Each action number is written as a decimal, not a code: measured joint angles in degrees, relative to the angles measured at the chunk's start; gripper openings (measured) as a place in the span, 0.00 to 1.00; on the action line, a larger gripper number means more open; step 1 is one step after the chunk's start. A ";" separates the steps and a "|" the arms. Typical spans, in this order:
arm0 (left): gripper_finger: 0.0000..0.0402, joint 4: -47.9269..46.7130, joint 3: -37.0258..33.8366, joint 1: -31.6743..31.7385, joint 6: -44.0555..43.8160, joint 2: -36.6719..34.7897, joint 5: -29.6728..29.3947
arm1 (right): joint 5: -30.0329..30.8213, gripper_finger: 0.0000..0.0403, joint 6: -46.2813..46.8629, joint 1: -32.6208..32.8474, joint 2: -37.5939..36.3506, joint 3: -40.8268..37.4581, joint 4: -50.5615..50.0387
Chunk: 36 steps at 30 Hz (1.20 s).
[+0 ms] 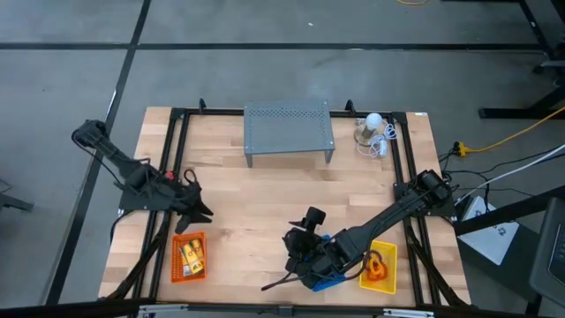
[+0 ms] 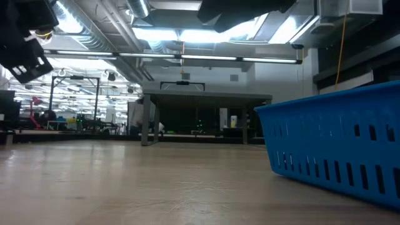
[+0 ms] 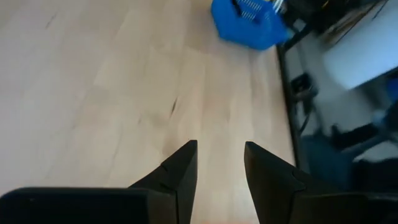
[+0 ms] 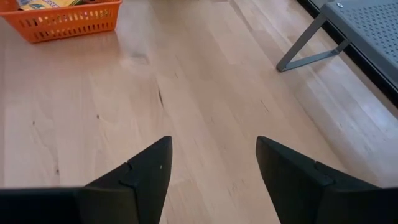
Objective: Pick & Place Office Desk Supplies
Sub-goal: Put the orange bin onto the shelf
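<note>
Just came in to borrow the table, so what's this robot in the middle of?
It is sorting small desk supplies into baskets. Right now neither arm holds anything. The left gripper hangs over bare table near the orange basket, which already holds yellow-orange packets, and its jaws stand apart with nothing between them. The right gripper is over the blue basket, jaws open and empty. A yellow basket beside it holds an orange item.

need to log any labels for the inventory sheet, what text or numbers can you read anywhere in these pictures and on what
No text can be read in any view.
Yellow packets in the orange basket: print too small and blurred to read.
Blue basket, yellow basket, grey shelf: no visible lettering.
</note>
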 joint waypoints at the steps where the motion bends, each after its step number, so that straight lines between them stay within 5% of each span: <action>1: 0.32 -2.73 1.23 -0.70 -0.16 0.78 -0.12 | -0.04 0.58 0.00 0.08 -0.01 0.00 -0.09; 6: 0.32 -12.15 6.22 -4.16 -2.40 5.28 1.73 | -1.12 0.58 -0.17 0.58 -0.01 0.00 -0.25; 19: 0.32 -14.19 7.28 -11.24 -5.67 18.29 8.61 | -1.52 0.58 -0.13 0.61 -0.01 0.00 -0.25; 36: 0.32 -19.72 7.28 -11.68 -11.59 19.52 10.05 | -1.52 0.58 0.02 0.61 -0.01 0.00 -0.24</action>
